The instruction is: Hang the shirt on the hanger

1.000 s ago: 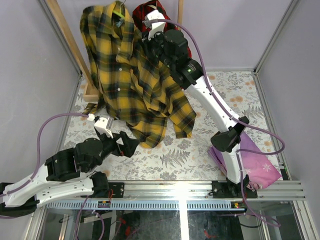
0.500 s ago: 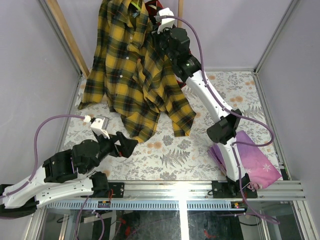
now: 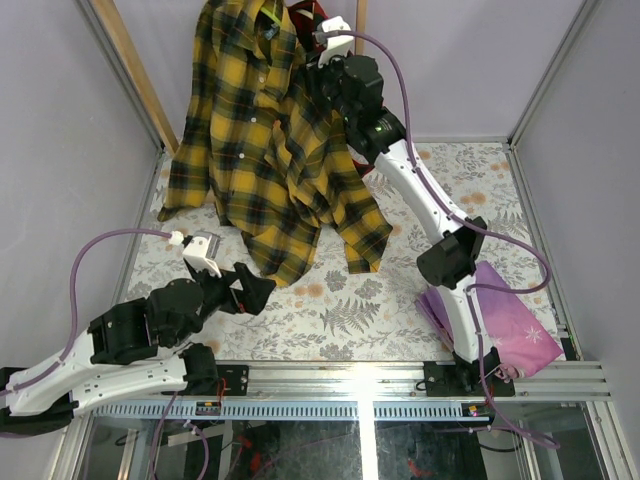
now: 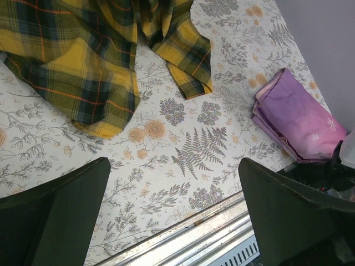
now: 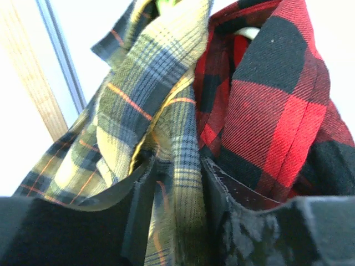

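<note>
The yellow and dark plaid shirt (image 3: 260, 130) hangs at the back from the lime-green hanger (image 3: 270, 12), its hem and one sleeve trailing onto the table. My right gripper (image 3: 312, 72) is raised at the shirt's collar and shoulder. In the right wrist view a fold of the shirt (image 5: 161, 83) lies loosely between the parted fingers of that gripper (image 5: 172, 172), with a bit of the hanger (image 5: 166, 4) above. My left gripper (image 3: 262, 290) stands wide open low over the table, empty, just short of the shirt's hem (image 4: 72, 61); its fingers frame bare cloth-covered table (image 4: 173, 163).
A red-and-black plaid shirt (image 3: 310, 12) hangs right behind my right gripper, close against it (image 5: 266, 100). The wooden rack frame (image 3: 135, 80) stands at the back left. A folded purple cloth (image 3: 510, 320) lies near the right arm's base. A metal rail (image 3: 400, 380) runs along the near edge.
The shirt, already hanging at the back, shifted a little higher and to the right; in the last half second it stayed put. The right fingers have parted slightly. The left arm barely shifted.
</note>
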You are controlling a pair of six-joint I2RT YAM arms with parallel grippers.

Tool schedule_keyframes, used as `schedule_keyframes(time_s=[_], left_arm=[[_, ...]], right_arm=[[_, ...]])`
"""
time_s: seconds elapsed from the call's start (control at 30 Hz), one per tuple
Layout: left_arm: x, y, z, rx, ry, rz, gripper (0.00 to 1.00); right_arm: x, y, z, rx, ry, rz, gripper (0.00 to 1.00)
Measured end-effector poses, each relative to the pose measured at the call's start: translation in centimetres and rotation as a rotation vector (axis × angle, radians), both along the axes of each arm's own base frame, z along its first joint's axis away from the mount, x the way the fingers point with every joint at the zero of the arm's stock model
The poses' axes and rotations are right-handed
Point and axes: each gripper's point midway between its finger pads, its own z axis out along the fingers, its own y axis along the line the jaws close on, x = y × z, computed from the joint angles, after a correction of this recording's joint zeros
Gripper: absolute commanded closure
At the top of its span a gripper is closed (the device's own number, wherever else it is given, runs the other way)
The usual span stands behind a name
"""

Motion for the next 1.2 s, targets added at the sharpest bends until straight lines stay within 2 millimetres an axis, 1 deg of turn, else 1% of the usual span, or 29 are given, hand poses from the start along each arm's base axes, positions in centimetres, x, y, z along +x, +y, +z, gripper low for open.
schedule_keyframes(time_s=[0.07, 0.13, 0.2, 0.33, 0.43, 0.53, 0.6, 0.63, 0.7, 0.77, 0.8, 0.9, 0.93, 0.97, 1.0, 1.03, 1.1, 1.2], left_arm=[[0.1, 0.0, 0.0, -0.001, 0.002, 0.007, 0.0], [0.1, 0.0, -0.2, -0.002, 0.006, 0.015, 0.0], [0.3, 0.0, -0.2, -0.001, 0.009, 0.024, 0.0], [0.6, -0.3, -0.8, 0.027, 0.019, 0.038, 0.0], [0.9, -1.0, -1.7, 0.075, 0.038, 0.044, 0.0], [1.4, -2.2, -2.9, 0.142, 0.07, 0.051, 0.0], [1.8, -3.0, -3.7, 0.189, 0.092, 0.054, 0.0], [2.0, -3.5, -4.2, 0.215, 0.104, 0.055, 0.0], [2.4, -4.6, -4.8, 0.259, 0.124, 0.057, 0.0], [2.9, -5.8, -5.8, 0.314, 0.152, 0.063, 0.0], [3.1, -6.5, -6.3, 0.34, 0.168, 0.068, 0.0], [3.8, -8.0, -7.3, 0.405, 0.22, 0.106, 0.0], [4.0, -8.4, -7.4, 0.425, 0.237, 0.123, 0.0], [4.2, -8.9, -7.5, 0.439, 0.25, 0.14, 0.0], [4.4, -9.2, -7.5, 0.446, 0.256, 0.152, 0.0], [4.7, -9.5, -7.4, 0.459, 0.26, 0.167, 0.0], [5.2, -9.7, -7.0, 0.479, 0.254, 0.195, 0.0], [5.9, -9.6, -6.3, 0.511, 0.236, 0.232, 0.0]], right_arm=[[-0.6, 0.1, -0.2, -0.001, 0.011, 0.034, 0.43], [-1.7, 0.0, 0.0, -0.005, 0.022, 0.075, 0.33], [-3.0, -0.2, 0.5, -0.002, 0.03, 0.108, 0.28], [-6.9, -1.3, 2.6, 0.004, 0.031, 0.179, 0.23], [-10.1, -2.7, 4.8, 0.018, 0.022, 0.213, 0.21], [-13.8, -5.0, 6.4, 0.026, 0.043, 0.221, 0.17], [-16.1, -6.6, 6.3, 0.025, 0.072, 0.215, 0.15], [-17.4, -7.6, 5.8, 0.022, 0.096, 0.208, 0.15], [-19.8, -9.5, 4.1, 0.012, 0.153, 0.192, 0.13], [-21.8, -11.2, 1.7, 0.0, 0.22, 0.168, 0.12], [-22.7, -12.2, -0.1, -0.01, 0.264, 0.148, 0.12], [-24.9, -14.5, -5.6, -0.041, 0.416, 0.084, 0.0], [-25.5, -15.0, -7.1, -0.05, 0.458, 0.07, 0.01], [-26.2, -15.7, -9.6, -0.061, 0.523, 0.043, 0.01], [-26.8, -16.3, -11.3, -0.07, 0.576, 0.024, 0.01], [-27.6, -16.9, -13.7, -0.076, 0.649, -0.005, 0.01], [-28.8, -17.9, -17.0, -0.087, 0.756, -0.053, 0.01], [-30.9, -19.8, -22.2, -0.113, 0.942, -0.158, 0.01]])
